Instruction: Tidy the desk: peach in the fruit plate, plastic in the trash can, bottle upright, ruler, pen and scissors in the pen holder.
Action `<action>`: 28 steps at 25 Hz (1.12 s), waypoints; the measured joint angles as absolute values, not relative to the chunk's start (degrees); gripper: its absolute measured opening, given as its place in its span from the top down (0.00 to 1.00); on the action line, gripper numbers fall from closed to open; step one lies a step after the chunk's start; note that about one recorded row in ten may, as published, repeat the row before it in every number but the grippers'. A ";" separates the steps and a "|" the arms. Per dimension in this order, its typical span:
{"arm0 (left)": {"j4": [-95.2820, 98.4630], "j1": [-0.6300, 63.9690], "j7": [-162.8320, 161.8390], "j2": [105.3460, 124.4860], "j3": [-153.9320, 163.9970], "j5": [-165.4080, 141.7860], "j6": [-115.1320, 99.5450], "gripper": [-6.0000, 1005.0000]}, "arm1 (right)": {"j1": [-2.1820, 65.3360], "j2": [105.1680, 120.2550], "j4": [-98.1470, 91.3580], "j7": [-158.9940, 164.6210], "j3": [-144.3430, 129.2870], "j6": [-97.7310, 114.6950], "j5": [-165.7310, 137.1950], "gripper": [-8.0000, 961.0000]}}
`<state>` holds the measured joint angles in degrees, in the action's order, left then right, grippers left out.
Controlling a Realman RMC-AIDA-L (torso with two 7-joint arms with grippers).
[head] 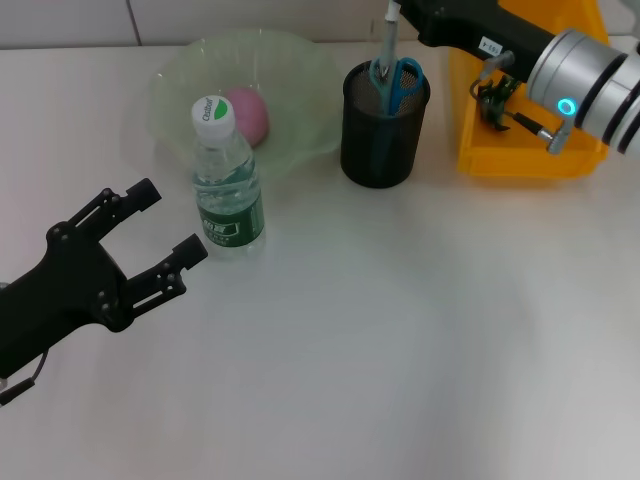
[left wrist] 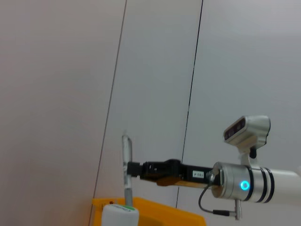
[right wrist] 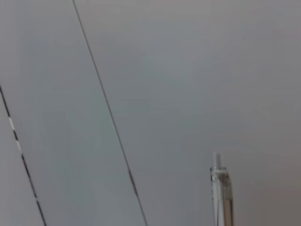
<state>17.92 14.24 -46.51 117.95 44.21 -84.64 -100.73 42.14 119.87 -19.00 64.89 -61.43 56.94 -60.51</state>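
Observation:
The black mesh pen holder (head: 384, 127) stands at the back with blue-handled scissors (head: 404, 78) in it. My right gripper (head: 398, 14) reaches in from the right above the holder and is shut on a clear pen (head: 388, 45), which stands upright with its lower end inside the holder. The pen also shows in the left wrist view (left wrist: 126, 162) and in the right wrist view (right wrist: 220, 193). A pink peach (head: 248, 112) lies in the pale green fruit plate (head: 300, 75). The water bottle (head: 228, 185) stands upright in front of the plate. My left gripper (head: 170, 222) is open and empty, just left of the bottle. The ruler and plastic are not in view.
A yellow trash can (head: 525, 155) stands right of the pen holder, partly under my right arm (head: 580, 70). The white table (head: 400, 340) spreads out in front. A grey panelled wall (left wrist: 155, 70) is behind.

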 joint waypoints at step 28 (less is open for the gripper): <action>18.27 13.99 -52.02 117.47 43.69 -84.61 -101.23 0.14 | 17.33 116.21 -34.40 74.50 -57.46 96.65 -74.64 0.37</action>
